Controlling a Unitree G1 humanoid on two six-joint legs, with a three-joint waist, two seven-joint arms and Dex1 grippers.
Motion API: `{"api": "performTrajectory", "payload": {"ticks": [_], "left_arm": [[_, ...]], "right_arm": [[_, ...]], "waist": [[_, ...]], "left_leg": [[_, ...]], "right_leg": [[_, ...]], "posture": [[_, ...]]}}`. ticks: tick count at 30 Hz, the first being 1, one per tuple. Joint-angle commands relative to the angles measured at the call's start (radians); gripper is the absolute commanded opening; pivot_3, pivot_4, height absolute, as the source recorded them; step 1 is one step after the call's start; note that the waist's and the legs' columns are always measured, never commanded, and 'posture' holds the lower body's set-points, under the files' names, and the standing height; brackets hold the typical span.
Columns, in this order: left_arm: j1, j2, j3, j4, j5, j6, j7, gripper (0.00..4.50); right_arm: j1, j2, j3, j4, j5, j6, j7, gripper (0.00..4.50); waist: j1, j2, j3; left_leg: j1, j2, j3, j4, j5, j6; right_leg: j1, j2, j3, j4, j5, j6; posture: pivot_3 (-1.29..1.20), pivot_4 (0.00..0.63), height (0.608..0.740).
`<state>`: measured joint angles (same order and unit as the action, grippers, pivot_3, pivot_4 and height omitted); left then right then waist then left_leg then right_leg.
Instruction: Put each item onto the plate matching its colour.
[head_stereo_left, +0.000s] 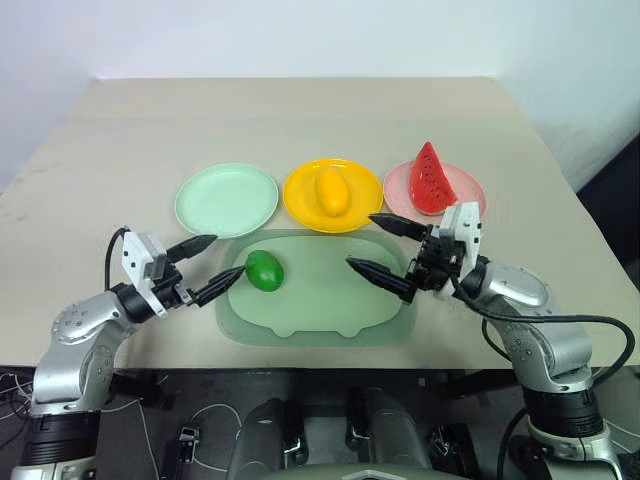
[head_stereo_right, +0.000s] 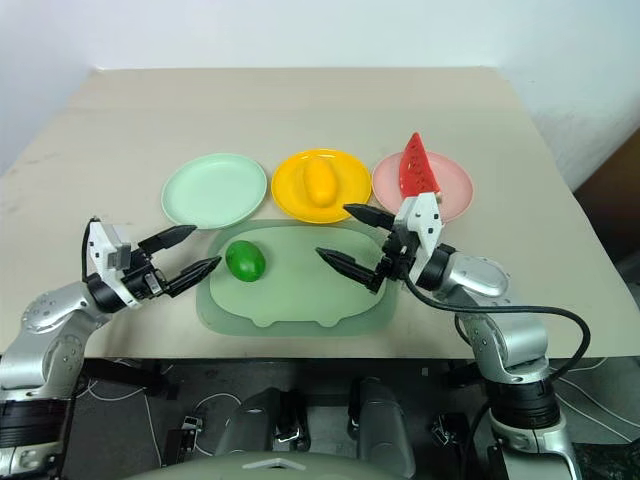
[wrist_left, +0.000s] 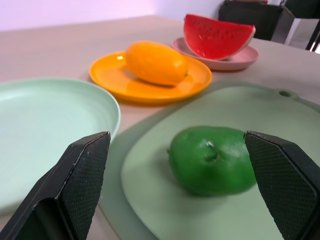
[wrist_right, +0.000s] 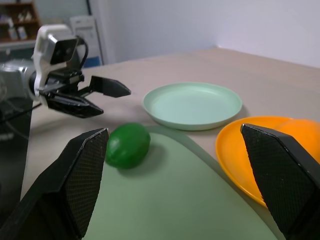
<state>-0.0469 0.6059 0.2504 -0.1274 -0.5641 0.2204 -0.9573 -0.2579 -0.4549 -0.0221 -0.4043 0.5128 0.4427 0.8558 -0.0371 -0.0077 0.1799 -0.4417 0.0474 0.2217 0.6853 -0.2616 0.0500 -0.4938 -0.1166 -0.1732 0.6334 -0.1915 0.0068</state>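
1. Green fruit lies on the left part of the pale green tray, not yet on any plate. It is the only toy I still see unsorted.
2. Its long axis runs more front to back than across the tray, slightly slanted; a small dimple shows on top in the left wrist view.
3. Mint green plate sits empty just beyond the tray's left far corner, near the fruit. That is where I judge it belongs.
4. Mango rests on the yellow plate; watermelon wedge stands on the pink plate. Both look done.
5. Left gripper hovers just left of the fruit, jaws spread wide, nothing held. The fruit lies off toward its right finger, whose tip is right at it.
6. Right gripper hangs over the tray's right part, also spread wide and empty, well apart from the fruit.
7. My judgement: left arm is nearer but not yet lined up. A short shift to its right, then a push forward, should straddle the fruit.
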Motion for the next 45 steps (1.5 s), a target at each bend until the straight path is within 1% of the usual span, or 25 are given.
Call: {"api": "performTrajectory", "payload": {"ticks": [1, 4, 6, 9, 11, 17, 21, 27, 30, 32, 36, 38, 39, 42, 45], "left_arm": [[0.006, 0.047, 0.025, -0.074, -0.041, 0.034, -0.031, 4.5], [-0.041, 0.089, 0.014, -0.07, -0.04, 0.039, -0.071, 4.5], [-0.091, 0.128, -0.005, -0.042, -0.058, 0.073, -0.13, 4.5], [-0.189, 0.149, -0.055, 0.051, 0.004, 0.017, -0.191, 4.5], [-0.271, 0.16, -0.099, 0.121, 0.034, -0.023, -0.262, 4.5], [-0.529, 0.163, -0.252, 0.376, 0.15, -0.142, -0.491, 4.5], [-0.703, 0.134, -0.355, 0.557, 0.218, -0.216, -0.632, 4.5], [-0.853, 0.162, -0.605, 0.698, 0.183, -0.31, -0.657, 4.5], [-0.893, 0.173, -0.709, 0.731, 0.147, -0.317, -0.657, 4.5], [-0.902, 0.19, -0.78, 0.745, 0.134, -0.352, -0.657, 4.5], [-0.918, 0.194, -0.871, 0.786, 0.13, -0.445, -0.657, 4.5], [-0.929, 0.171, -0.883, 0.827, 0.148, -0.507, -0.657, 4.5], [-0.935, 0.14, -0.86, 0.865, 0.166, -0.565, -0.657, 4.5], [-0.943, 0.088, -0.829, 0.91, 0.183, -0.6, -0.657, 4.5], [-0.937, 0.108, -0.864, 0.903, 0.183, -0.607, -0.657, 4.5]], "right_arm": [[-0.025, 0.007, 0.003, -0.011, 0.016, -0.018, -0.01, 4.49], [-0.042, 0.002, 0.015, -0.004, 0.003, -0.027, -0.014, 4.49], [-0.042, -0.012, 0.027, 0.003, -0.016, -0.048, 0.002, 4.49], [-0.044, -0.016, 0.027, 0.007, -0.014, -0.048, 0.0, 4.49], [-0.043, -0.018, 0.028, 0.003, -0.013, -0.047, -0.003, 4.49], [-0.038, -0.027, 0.026, -0.006, -0.02, -0.048, -0.022, 4.49], [-0.03, -0.042, 0.021, -0.01, -0.027, -0.054, -0.033, 4.49], [-0.012, -0.049, 0.01, -0.032, -0.026, -0.051, -0.062, 4.49], [0.001, -0.057, 0.009, -0.047, -0.028, -0.049, -0.074, 4.49], [0.005, -0.063, 0.008, -0.057, -0.027, -0.044, -0.081, 4.49], [0.0, -0.074, 0.009, -0.065, -0.031, -0.042, -0.099, 4.49], [-0.002, -0.078, 0.007, -0.064, -0.031, -0.044, -0.103, 4.49], [-0.002, -0.08, 0.006, -0.062, -0.032, -0.046, -0.104, 4.49], [-0.003, -0.086, 0.008, -0.059, -0.04, -0.052, -0.108, 4.49], [-0.012, -0.085, 0.011, -0.055, -0.041, -0.05, -0.111, 4.49]], "waist": [[0.001, 0.0, 0.0], [0.003, 0.0, 0.0], [0.012, 0.0, 0.0], [0.025, 0.0, 0.0], [0.027, 0.0, 0.0], [0.024, 0.0, 0.0], [0.024, 0.0, 0.0], [0.022, 0.0, 0.0], [0.022, 0.0, 0.0], [0.021, 0.0, 0.0], [0.024, -0.001, 0.0], [0.024, -0.001, 0.0], [0.024, -0.001, 0.0], [0.026, -0.001, 0.0], [0.019, -0.001, 0.0]], "left_leg": [[0.0, 0.0, 0.0, 0.0, 0.0, 0.0], [0.0, 0.0, 0.0, 0.0, 0.0, 0.0], [0.0, 0.0, 0.0, 0.0, 0.0, 0.0], [0.0, 0.0, 0.0, 0.001, 0.0, 0.0], [0.0, 0.0, 0.0, 0.001, 0.0, 0.0], [-0.001, 0.0, 0.0, 0.002, 0.0, 0.0], [-0.001, 0.0, 0.0, 0.002, 0.0, 0.0], [-0.002, 0.0, -0.001, 0.007, 0.0, 0.001], [-0.003, 0.001, -0.002, 0.012, -0.001, 0.003], [-0.004, 0.001, -0.003, 0.014, -0.002, 0.004], [-0.004, 0.0, -0.003, 0.015, -0.002, 0.004], [-0.004, 0.0, -0.004, 0.015, -0.003, 0.005], [-0.004, 0.0, -0.004, 0.016, -0.003, 0.005], [-0.004, 0.0, -0.004, 0.017, -0.003, 0.006], [-0.005, 0.0, -0.004, 0.017, -0.004, 0.008]], "right_leg": [[0.0, 0.0, 0.0, 0.0, 0.0, 0.0], [0.0, 0.0, 0.0, 0.0, 0.0, 0.0], [0.0, 0.0, 0.0, 0.0, 0.0, 0.0], [0.0, 0.0, 0.0, 0.0, -0.001, 0.0], [0.0, 0.0, 0.0, 0.0, 0.0, -0.001], [0.0, 0.0, -0.001, 0.0, 0.0, -0.001], [0.0, 0.0, -0.001, 0.001, 0.0, 0.0], [0.0, 0.0, -0.001, 0.003, 0.0, 0.0], [0.0, 0.0, -0.001, 0.006, -0.001, 0.0], [0.0, -0.001, -0.002, 0.007, -0.002, 0.001], [0.001, -0.001, -0.002, 0.007, -0.003, 0.002], [0.002, -0.002, -0.002, 0.007, -0.003, 0.002], [0.002, -0.002, -0.002, 0.007, -0.003, 0.002], [0.002, -0.002, -0.002, 0.007, -0.003, 0.002], [0.002, -0.002, -0.002, 0.007, -0.003, 0.002]], "posture": [[0.0, 0.15, 0.696], [0.0, 0.15, 0.696], [0.0, 0.15, 0.696], [0.0, 0.15, 0.696], [0.0, 0.15, 0.696], [0.0, 0.15, 0.696], [0.0, 0.15, 0.696], [0.0, 0.15, 0.696], [0.0, 0.15, 0.696], [0.0, 0.15, 0.696], [0.0, 0.15, 0.696], [0.0, 0.15, 0.696], [0.0, 0.15, 0.696], [0.0, 0.15, 0.696], [0.0, 0.15, 0.696]]}}
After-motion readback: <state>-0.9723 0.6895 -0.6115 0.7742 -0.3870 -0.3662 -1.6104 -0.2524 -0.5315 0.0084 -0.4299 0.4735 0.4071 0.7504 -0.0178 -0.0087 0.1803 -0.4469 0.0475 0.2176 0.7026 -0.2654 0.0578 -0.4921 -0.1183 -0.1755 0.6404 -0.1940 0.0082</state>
